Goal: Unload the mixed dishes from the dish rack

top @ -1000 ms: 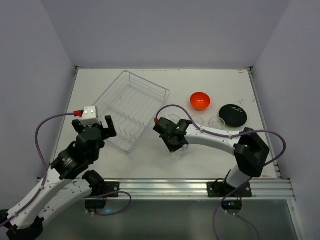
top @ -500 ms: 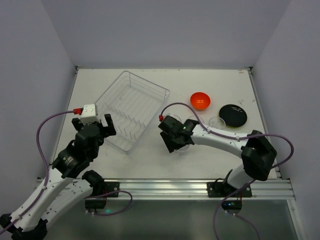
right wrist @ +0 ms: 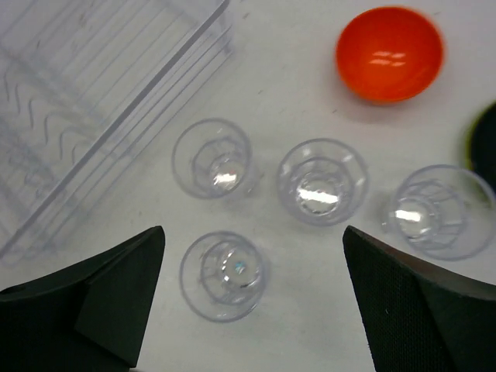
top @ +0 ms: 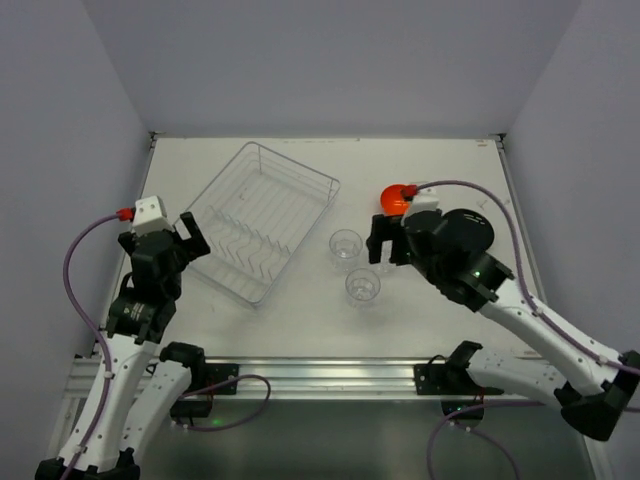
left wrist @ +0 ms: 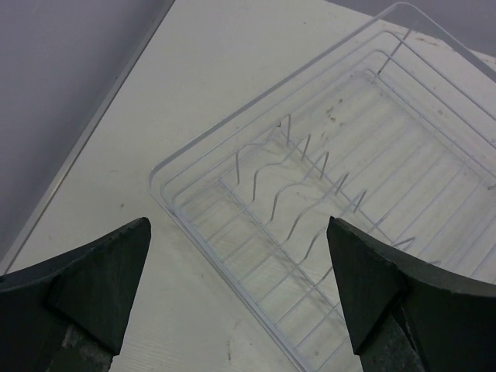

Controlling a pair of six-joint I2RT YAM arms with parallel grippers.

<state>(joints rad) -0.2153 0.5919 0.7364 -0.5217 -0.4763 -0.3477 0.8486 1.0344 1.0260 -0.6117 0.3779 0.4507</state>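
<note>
Dish rack beside four tumblers; left hand, right hand both wide.

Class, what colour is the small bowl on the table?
The bowl is orange; clearest in right wrist view.

The silver wire dish rack sits slanted on the far-left part of the counter, its tines upright. To its right, toward the counter's middle, four clear tumblers stand mouth-up, apart from one another. The orange bowl rests hollow-up beyond them, toward the far edge. Most of the black plate shows.
</note>
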